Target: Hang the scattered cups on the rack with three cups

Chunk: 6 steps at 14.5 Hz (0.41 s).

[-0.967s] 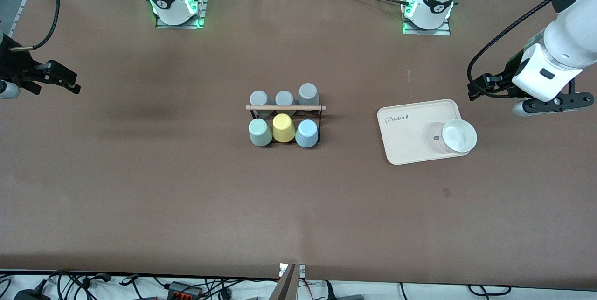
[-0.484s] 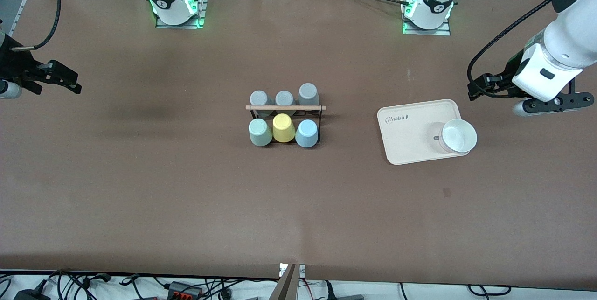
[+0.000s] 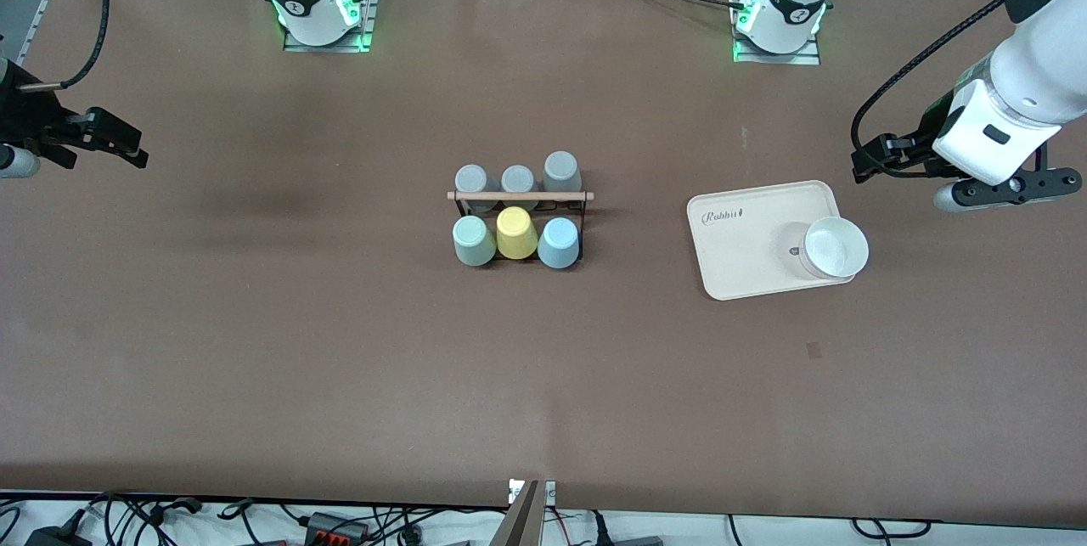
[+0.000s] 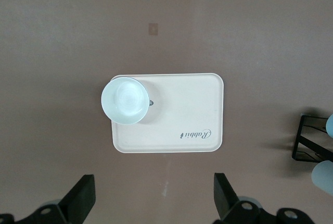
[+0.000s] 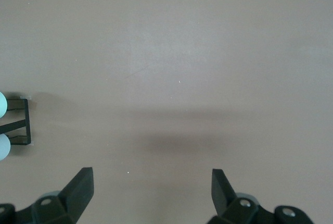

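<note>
The rack (image 3: 520, 196), black wire with a wooden rod on top, stands at the table's middle. The sage green cup (image 3: 474, 240) and the light blue cup (image 3: 559, 242) hang on its side nearer the front camera, with a yellow cup (image 3: 516, 233) between them. Three grey cups (image 3: 518, 179) hang on its farther side. My left gripper (image 3: 870, 157) is open and empty, over bare table at the left arm's end; its fingers (image 4: 83, 198) frame bare table. My right gripper (image 3: 126, 147) is open and empty, over bare table at the right arm's end, as the right wrist view (image 5: 151, 195) shows.
A cream tray (image 3: 747, 249) lies between the rack and the left arm's end, with a white bowl (image 3: 836, 247) on its corner. The left wrist view shows the tray (image 4: 182, 114), the bowl (image 4: 125, 99) and the rack's end (image 4: 311, 143). The right wrist view shows the rack's other end (image 5: 21, 122).
My right gripper has not moved. The cups, the rack, the tray and the left arm have not moved.
</note>
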Available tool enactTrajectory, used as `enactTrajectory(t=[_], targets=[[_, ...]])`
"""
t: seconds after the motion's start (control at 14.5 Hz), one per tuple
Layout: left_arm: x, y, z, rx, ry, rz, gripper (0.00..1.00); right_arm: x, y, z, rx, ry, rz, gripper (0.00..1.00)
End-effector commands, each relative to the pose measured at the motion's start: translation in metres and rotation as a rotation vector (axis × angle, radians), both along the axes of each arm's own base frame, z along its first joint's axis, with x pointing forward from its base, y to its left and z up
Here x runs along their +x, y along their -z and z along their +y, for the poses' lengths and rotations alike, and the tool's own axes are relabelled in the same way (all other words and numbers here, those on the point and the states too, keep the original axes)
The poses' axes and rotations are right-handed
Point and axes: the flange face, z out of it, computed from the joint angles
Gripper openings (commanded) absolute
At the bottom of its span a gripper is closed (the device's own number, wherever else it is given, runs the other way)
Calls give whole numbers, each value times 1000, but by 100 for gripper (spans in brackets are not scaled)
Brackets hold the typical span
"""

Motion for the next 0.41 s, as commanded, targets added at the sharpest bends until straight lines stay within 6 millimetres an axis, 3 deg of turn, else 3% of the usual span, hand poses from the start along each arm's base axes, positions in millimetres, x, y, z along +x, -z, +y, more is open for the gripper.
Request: enactTrajectory(t=[0.0,0.35], targets=[[-3,-7,3,16,23,-1,100,-6,-8,2,3,-7,1,100],[-3,-7,3,16,23,-1,100,-6,-8,4,0,-12,6,100]])
